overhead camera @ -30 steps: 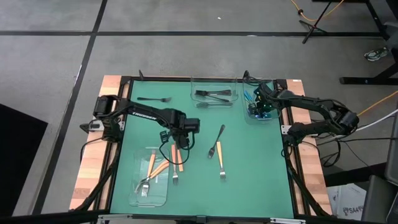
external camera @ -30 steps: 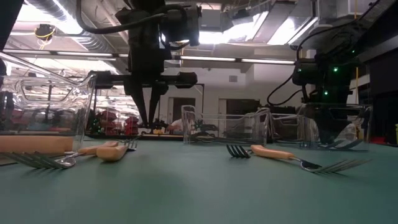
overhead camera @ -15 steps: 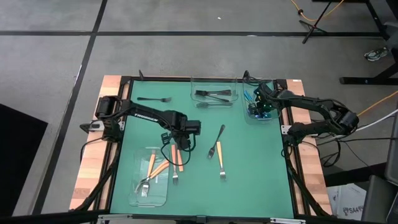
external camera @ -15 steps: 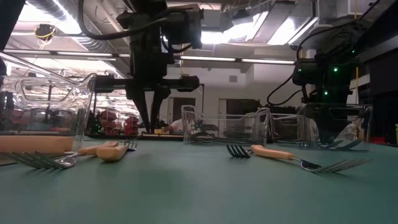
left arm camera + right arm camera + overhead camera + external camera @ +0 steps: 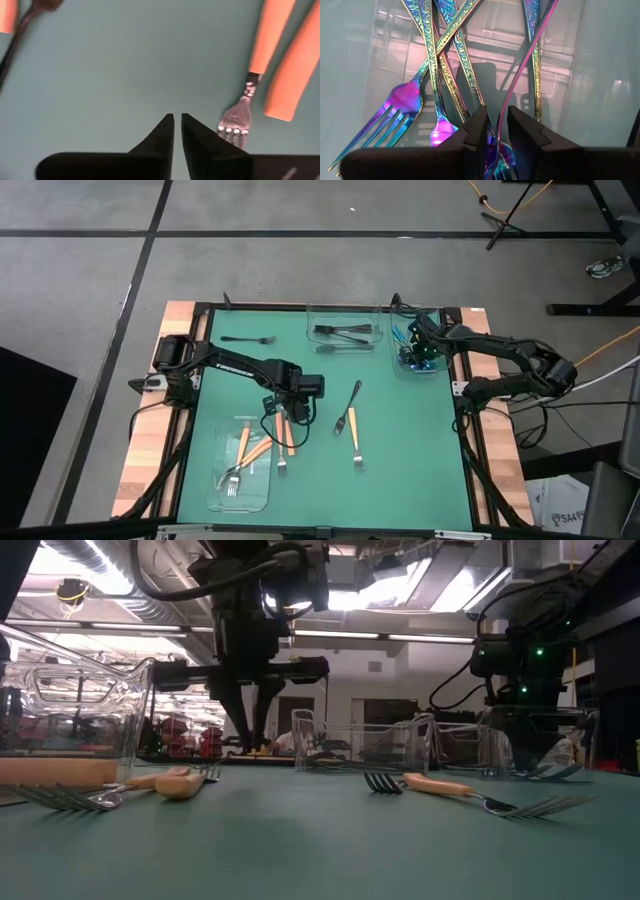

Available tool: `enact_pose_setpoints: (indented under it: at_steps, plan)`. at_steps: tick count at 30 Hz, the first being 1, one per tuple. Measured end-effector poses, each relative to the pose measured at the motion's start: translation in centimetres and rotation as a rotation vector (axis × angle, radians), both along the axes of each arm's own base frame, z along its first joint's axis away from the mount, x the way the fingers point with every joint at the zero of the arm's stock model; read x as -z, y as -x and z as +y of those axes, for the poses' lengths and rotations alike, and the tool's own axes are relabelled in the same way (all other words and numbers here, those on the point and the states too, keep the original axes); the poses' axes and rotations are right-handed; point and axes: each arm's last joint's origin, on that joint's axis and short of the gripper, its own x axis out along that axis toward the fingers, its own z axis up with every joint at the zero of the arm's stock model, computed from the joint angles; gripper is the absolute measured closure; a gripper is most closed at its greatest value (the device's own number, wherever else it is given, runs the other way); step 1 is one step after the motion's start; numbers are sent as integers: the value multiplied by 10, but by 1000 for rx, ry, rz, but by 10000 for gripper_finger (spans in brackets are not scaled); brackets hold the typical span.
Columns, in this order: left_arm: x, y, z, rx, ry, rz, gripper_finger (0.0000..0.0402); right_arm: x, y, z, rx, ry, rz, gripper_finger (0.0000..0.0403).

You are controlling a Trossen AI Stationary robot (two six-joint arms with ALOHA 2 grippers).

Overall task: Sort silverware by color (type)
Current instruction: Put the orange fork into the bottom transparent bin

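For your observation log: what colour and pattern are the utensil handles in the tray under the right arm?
Iridescent blue, purple and gold handles with embossed scrollwork; the right wrist view shows them best.
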Motion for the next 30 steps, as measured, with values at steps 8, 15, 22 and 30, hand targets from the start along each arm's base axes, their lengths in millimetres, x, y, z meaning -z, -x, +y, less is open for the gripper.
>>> enact_pose_setpoints:
  at_steps: [8, 15, 22, 30]
  plan:
    - [0, -2, 0, 0, 0, -17, 321, 0, 0, 0, 0, 0, 0, 331]
    - [0, -2, 0, 18, -4, -24, 313, 0, 0, 0, 0, 0, 0, 331]
    - [1, 6, 4, 182, -36, 74, 313, 0, 0, 0, 0, 0, 0, 331]
    - [2, 9, 3, 202, -34, 104, 313, -1, 0, 0, -3, 2, -2, 331]
